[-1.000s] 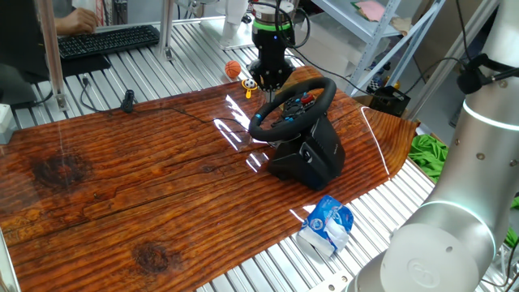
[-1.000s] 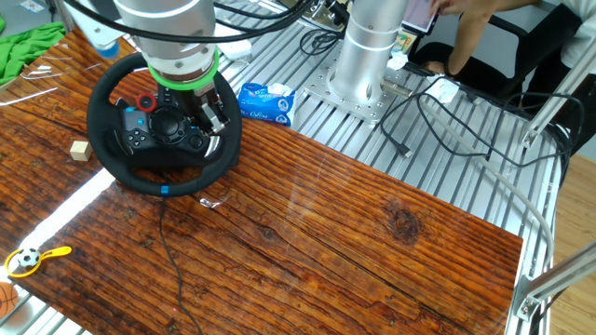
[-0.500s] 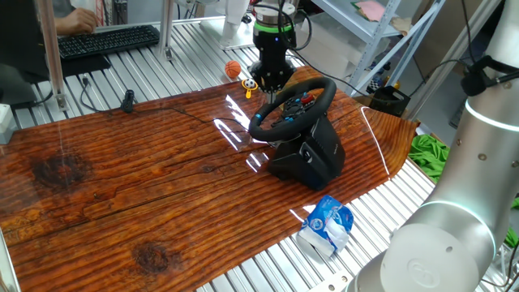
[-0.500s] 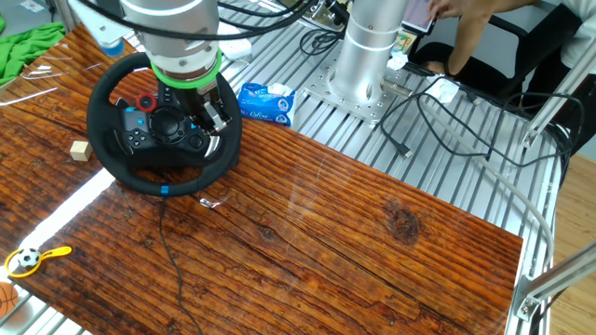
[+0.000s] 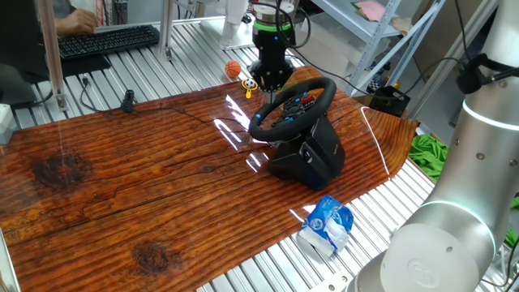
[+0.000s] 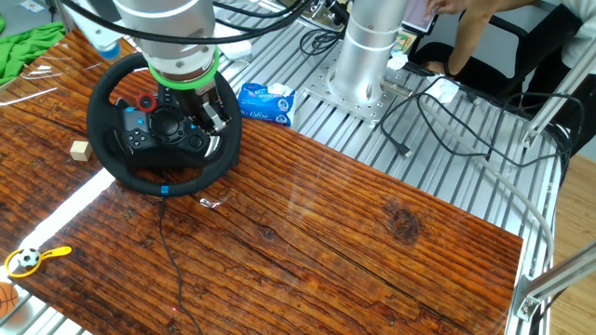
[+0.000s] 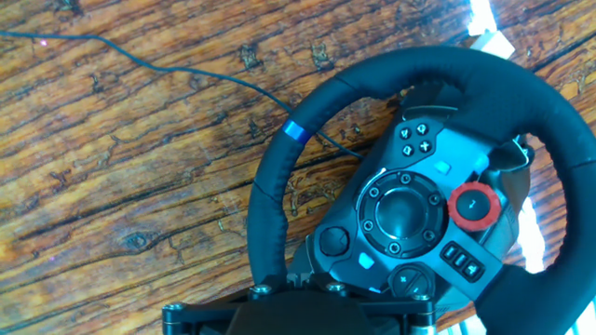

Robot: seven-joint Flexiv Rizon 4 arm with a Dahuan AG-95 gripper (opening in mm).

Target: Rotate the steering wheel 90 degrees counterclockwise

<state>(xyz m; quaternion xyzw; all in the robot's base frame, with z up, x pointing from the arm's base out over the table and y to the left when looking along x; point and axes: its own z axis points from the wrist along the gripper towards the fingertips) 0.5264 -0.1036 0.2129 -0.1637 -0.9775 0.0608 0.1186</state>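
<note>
The steering wheel [image 5: 323, 87] is a black round wheel on a bulky black base [image 5: 312, 154], standing on the wooden table top. Its hub carries a red dial [image 7: 473, 205] and small buttons, and a blue mark [image 7: 294, 129] sits on the rim. In the other fixed view the blue mark [image 6: 165, 191] is on the near side of the rim [image 6: 116, 172]. My gripper [image 5: 268, 79] is right over the wheel's rim and hub [image 6: 191, 116]. In the hand view only its dark housing [image 7: 298, 321] shows along the bottom edge, just above the rim. The fingers are hidden.
A blue-and-white packet [image 5: 327, 225] lies off the table's edge near the base. A small wooden cube [image 6: 81, 151], a yellow toy with a ball [image 6: 33, 259] and an orange ball [image 5: 233, 70] lie near the wheel. A thin black cable [image 7: 186, 70] runs across the wood.
</note>
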